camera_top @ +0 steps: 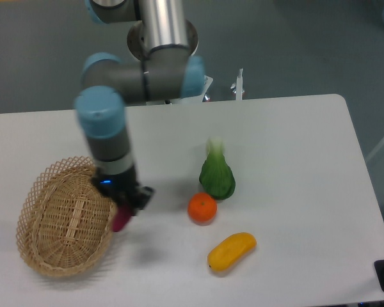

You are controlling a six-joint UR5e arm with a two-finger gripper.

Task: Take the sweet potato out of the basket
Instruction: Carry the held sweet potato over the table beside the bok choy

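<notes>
Wicker fills the lower left of the frame: the basket (61, 220), a shallow oval of tan open weave, sits on the white bench (294, 166) with its right rim tilted up a little toward the arm. The gripper (123, 210) hangs just over that right rim, at the end of a grey arm with pale blue joint caps that comes down from the top centre of the frame. The lower part of the arm is blurred. The jaws are closed on the sweet potato (120, 220), a small reddish-purple piece that sticks out below the dark fingers; only its lower end shows, and it is held clear of the bench, right at the basket's right edge rather than down in the bowl. Whether it touches the rim I cannot tell. A soft shadow lies on the bench just beneath it.

To the right, well apart from the basket, 3 other pieces of produce lie on the bench near the middle of the frame: a green leafy vegetable (217, 174) with a pale stalk pointing up the frame, an orange (202, 208) just below and touching or nearly touching it, and a yellow-orange oblong fruit (232, 251) lower right of the orange
</notes>
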